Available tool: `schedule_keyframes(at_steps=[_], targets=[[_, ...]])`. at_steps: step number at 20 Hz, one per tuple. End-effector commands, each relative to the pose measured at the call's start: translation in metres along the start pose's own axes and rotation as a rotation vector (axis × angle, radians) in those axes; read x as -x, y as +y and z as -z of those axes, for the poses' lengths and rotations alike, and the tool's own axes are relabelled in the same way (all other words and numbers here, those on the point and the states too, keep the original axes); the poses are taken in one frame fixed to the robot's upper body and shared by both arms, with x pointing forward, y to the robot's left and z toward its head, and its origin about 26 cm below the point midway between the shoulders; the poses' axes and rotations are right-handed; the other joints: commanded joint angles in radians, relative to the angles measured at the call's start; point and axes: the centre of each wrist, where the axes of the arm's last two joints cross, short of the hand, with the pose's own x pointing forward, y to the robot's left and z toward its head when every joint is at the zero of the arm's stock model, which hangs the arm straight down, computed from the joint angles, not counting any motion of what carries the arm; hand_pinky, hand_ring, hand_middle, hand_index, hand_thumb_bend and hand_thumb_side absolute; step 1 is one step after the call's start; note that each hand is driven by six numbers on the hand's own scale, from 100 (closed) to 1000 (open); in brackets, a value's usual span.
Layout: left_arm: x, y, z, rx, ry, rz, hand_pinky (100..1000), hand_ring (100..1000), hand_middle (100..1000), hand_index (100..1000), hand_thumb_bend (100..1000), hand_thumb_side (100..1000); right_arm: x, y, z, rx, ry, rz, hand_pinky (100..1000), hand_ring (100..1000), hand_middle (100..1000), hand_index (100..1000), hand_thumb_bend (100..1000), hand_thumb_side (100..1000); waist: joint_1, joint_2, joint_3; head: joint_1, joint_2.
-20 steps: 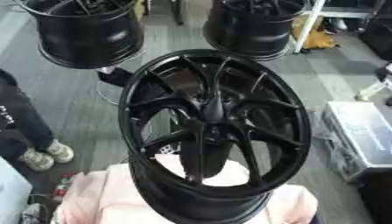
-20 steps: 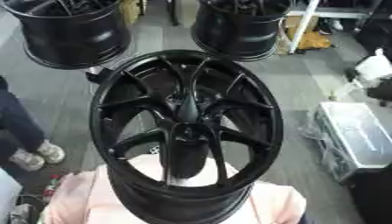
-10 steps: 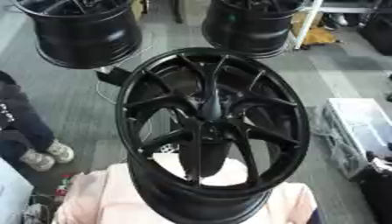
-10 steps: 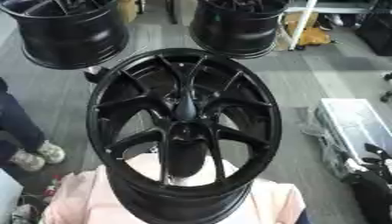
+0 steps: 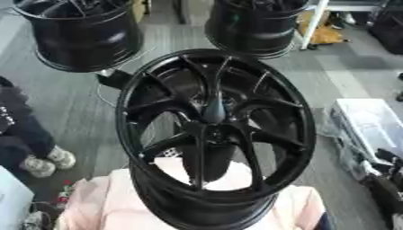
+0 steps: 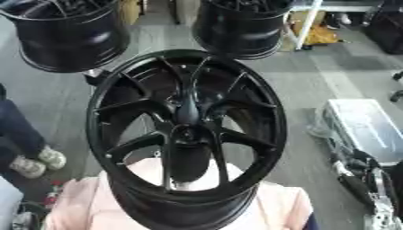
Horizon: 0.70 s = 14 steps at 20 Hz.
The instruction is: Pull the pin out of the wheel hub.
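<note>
A large black wheel rim [image 5: 217, 134] fills the middle of both eye views, its open face turned up toward the camera and its thin spokes running in to the wheel hub [image 5: 211, 130]. From the hub a dark, tapered pin [image 5: 213, 108] stands up — it sits at the centre, seated in the hub, pointing toward the upper part of the view. The rim rests on a pale pink cloth [image 5: 94, 204] that shows at its lower left and lower right and through the gaps between the lower spokes.

Neither of the robot's hands can be made out clearly in either view. A dark shape [image 6: 393, 179] shows at the lower right edge of the right eye view, but what it is cannot be told, so the state of the fingers cannot be told either.

Beyond the rim, 2 more black rims stand on the grey floor [image 5: 71, 103]: one at the upper left [image 5: 78, 33] and one at the upper middle [image 5: 256, 24]. A white case [image 6: 366, 130] lies to the right, well apart from the main rim. At the left edge a person's dark trouser leg and pale shoes [image 5: 47, 161] show.
</note>
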Motion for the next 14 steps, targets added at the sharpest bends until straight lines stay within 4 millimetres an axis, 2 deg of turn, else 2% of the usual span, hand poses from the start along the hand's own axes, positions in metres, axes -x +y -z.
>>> schedule_keyframes(at_steps=[1,6,14], targets=[[-0.007,0.001,0.002,0.005,-0.026,0.007,709,623,625,719,184,789,-0.02,0.001,0.007,-0.009,-0.064,0.051,712,724,783,845,310,437,0.007,-0.004,-0.002,0.0,-0.002],[-0.006,0.0,0.002,0.01,-0.027,0.001,709,623,626,719,182,790,-0.032,0.008,0.008,-0.067,-0.09,0.105,705,711,767,836,290,432,0.012,-0.004,-0.002,-0.001,-0.002],[-0.005,-0.001,0.002,0.013,-0.027,-0.001,709,624,626,719,181,790,-0.036,0.012,0.007,-0.091,-0.081,0.138,702,703,758,830,279,426,0.018,-0.003,-0.001,-0.003,-0.002]])
